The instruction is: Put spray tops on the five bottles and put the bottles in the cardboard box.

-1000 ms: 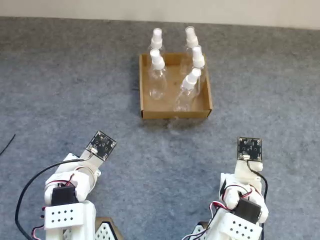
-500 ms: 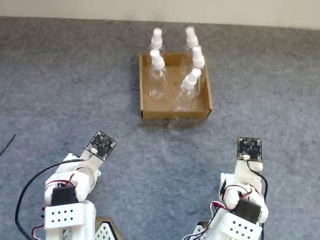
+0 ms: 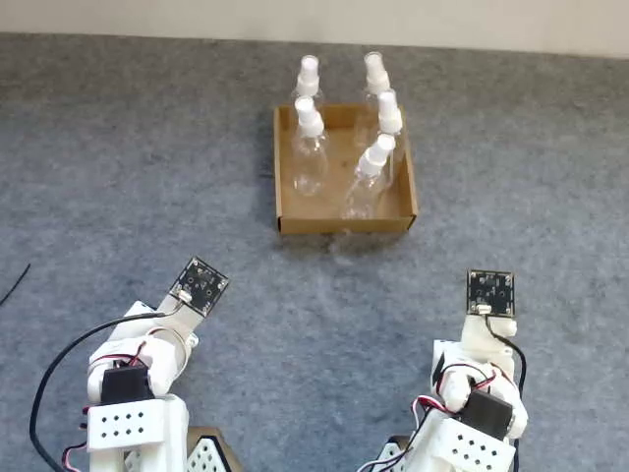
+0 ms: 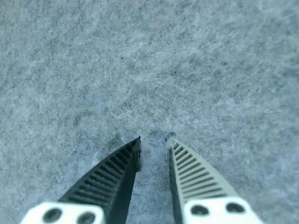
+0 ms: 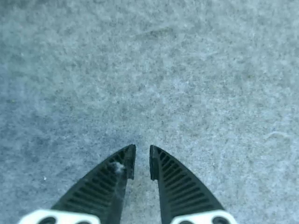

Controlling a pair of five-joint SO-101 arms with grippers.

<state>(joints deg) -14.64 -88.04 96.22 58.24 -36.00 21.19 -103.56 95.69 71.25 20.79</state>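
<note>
The cardboard box (image 3: pixel 290 222) lies at the far middle of the grey carpet. Five clear bottles with white spray tops stand in or at it. One bottle (image 3: pixel 309 155) stands at its left and one (image 3: pixel 364 189) leans at its front right. A third bottle (image 3: pixel 389 113) is by the right wall. Two more bottles (image 3: pixel 308 75) (image 3: pixel 374 72) rise at the far wall; whether they are inside is unclear. My left gripper (image 4: pixel 153 138) and right gripper (image 5: pixel 142 147) hover low over bare carpet near the front edge, far from the box. Both are all but shut, with nothing between them.
The left arm (image 3: pixel 147 364) and the right arm (image 3: pixel 477 383) are folded back at the near edge. A thin black cable (image 3: pixel 14 280) lies at the far left. A pale wall (image 3: pixel 314 20) borders the carpet behind the box.
</note>
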